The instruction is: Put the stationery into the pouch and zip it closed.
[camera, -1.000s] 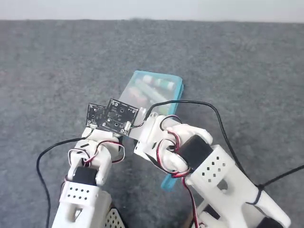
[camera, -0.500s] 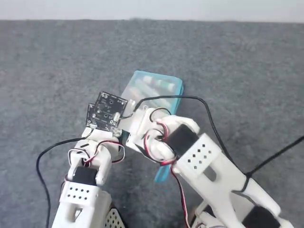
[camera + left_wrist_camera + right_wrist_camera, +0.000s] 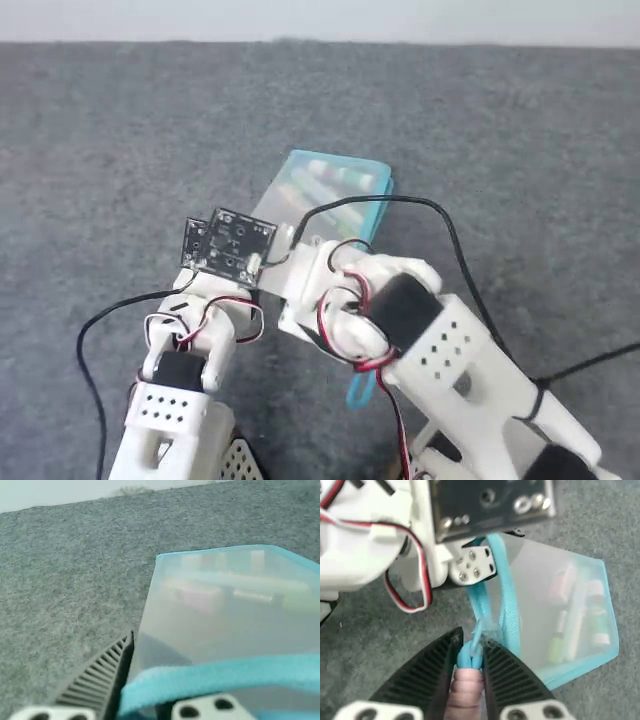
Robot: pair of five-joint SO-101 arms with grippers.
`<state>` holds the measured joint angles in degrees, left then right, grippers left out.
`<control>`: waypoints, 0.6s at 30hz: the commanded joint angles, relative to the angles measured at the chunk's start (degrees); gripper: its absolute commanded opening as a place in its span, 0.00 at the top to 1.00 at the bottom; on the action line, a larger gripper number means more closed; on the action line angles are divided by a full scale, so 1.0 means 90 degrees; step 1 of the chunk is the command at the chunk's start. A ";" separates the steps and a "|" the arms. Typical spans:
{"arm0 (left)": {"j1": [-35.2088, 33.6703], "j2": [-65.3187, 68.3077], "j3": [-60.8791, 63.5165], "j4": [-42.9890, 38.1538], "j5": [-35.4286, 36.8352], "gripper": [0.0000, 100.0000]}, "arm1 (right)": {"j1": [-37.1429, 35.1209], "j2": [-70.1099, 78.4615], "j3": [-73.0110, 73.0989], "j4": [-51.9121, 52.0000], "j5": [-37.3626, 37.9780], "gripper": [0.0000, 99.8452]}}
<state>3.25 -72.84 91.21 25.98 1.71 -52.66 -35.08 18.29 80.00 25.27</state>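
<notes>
Grey carpet-like mat [image 3: 110, 130] all the way across, coarse and speckled, running from the near edge to the far side and wide to left and right. At the far edge it meets a pale, plain band [image 3: 320, 18] in a straight line across the full width. From the left wrist camera, a small fuzzy tuft [image 3: 131, 490] sits right on that line.

Right arm [image 3: 425, 335] is swinging back toward the near right, undoing its leftward shift of half a second ago. Right hand [image 3: 471, 641], clamped on the zipper pull [image 3: 469, 656], is travelling with it. The pouch [image 3: 335, 185] far corner is edging slightly rightward.
</notes>
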 commanded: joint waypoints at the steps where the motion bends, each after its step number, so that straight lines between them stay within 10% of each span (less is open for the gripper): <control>1: 0.0049 -0.0029 -0.0181 0.0000 -0.0088 0.99 | -0.0249 -0.0552 -0.0508 0.0288 0.0000 0.99; 18: 0.0049 -0.0029 -0.0171 -0.0137 -0.0107 0.99 | -0.0083 -0.1890 0.1231 0.0679 0.0537 0.82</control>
<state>3.52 -72.66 91.30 25.98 1.19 -56.09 -49.05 26.73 86.95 28.70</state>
